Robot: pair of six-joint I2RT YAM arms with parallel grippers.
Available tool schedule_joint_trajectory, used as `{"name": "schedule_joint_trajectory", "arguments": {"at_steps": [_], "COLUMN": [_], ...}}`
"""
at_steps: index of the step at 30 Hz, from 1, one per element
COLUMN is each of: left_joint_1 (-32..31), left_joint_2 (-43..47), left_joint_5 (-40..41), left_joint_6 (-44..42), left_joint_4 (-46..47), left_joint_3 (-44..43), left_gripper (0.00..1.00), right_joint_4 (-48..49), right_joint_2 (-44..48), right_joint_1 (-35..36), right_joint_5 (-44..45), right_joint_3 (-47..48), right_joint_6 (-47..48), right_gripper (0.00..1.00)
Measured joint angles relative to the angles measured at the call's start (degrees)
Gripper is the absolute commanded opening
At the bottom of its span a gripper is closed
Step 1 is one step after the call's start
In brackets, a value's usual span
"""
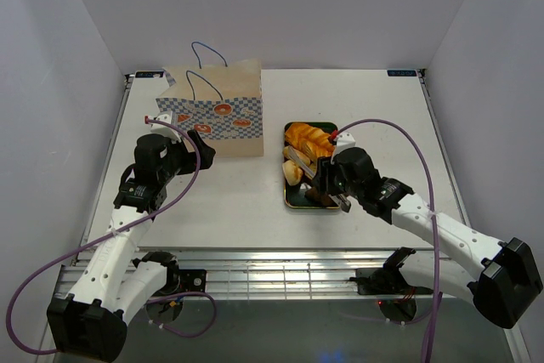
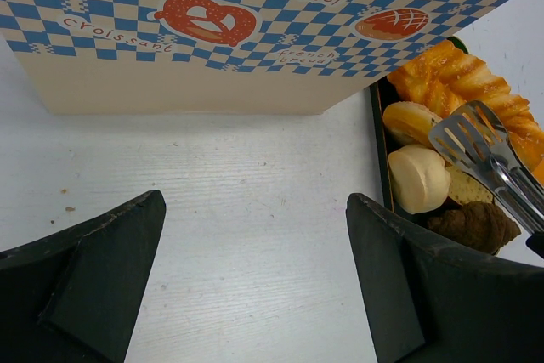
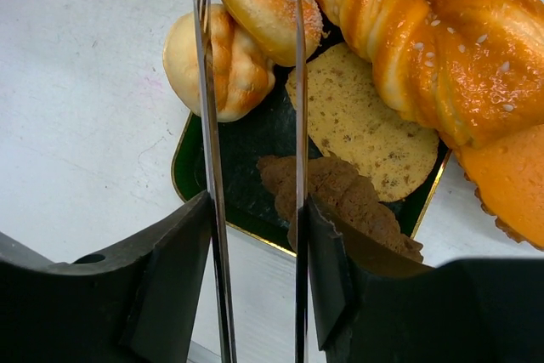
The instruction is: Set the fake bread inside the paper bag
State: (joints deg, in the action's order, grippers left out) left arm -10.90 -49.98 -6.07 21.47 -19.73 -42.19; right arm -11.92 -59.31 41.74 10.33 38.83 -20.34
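Observation:
The fake bread lies in a dark green tray (image 1: pixel 293 199): an orange braided loaf (image 3: pixel 425 31), round rolls (image 3: pixel 221 61), a flat slice (image 3: pixel 365 121) and a brown croissant (image 3: pixel 340 193). My right gripper (image 3: pixel 255 235) is shut on the metal tongs (image 3: pixel 208 125), and also shows from above (image 1: pixel 330 186). The tong arms stand apart over the tray with a sugared roll (image 3: pixel 268 2) between them. The paper bag (image 1: pixel 217 112) stands upright left of the tray. My left gripper (image 2: pixel 255 201) is open and empty above the table in front of the bag (image 2: pixel 255 31).
The tray's near edge (image 3: pixel 246 184) is close to my right fingers. White walls close in the table on three sides. The bag's blue handles (image 1: pixel 206 53) stick up at the back. In the left wrist view the tongs (image 2: pixel 484 150) hang over the breads.

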Motion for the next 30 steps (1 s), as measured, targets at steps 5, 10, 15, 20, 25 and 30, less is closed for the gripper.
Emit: {"name": "schedule_joint_trajectory", "arguments": {"at_steps": [5, 10, 15, 20, 25, 30], "left_joint_1": [0.0, 0.0, 0.0, 0.0, 0.0, 0.0], "left_joint_2": [0.0, 0.0, -0.07, -0.13, -0.28, -0.44], "left_joint_5": [0.0, 0.0, -0.09, -0.37, -0.39, -0.42], "left_joint_6": [0.02, 0.02, 0.02, 0.02, 0.02, 0.02], "left_joint_4": [0.0, 0.0, 0.0, 0.0, 0.0, 0.0], "left_joint_3": [0.0, 0.0, 0.0, 0.0, 0.0, 0.0], "left_gripper": [0.98, 0.98, 0.98, 0.98, 0.98, 0.98], "right_joint_4": [0.09, -0.44, -1.79, -4.37, -6.54, -7.67], "right_joint_2": [-0.72, -2.29, -2.27, -0.2, 3.54, 6.82], "right_joint_1": [0.0, 0.02, 0.02, 0.02, 0.02, 0.02], "right_joint_5": [-0.22, -0.33, 0.09, 0.79, 1.79, 1.88], "right_joint_3": [0.11, 1.77, 3.96, 4.5, 5.55, 6.95], "right_joint_6": [1.29, 2.71, 3.89, 4.74, 5.57, 5.79], "right_gripper": [0.42, 0.37, 0.3, 0.3, 0.3, 0.33]}}
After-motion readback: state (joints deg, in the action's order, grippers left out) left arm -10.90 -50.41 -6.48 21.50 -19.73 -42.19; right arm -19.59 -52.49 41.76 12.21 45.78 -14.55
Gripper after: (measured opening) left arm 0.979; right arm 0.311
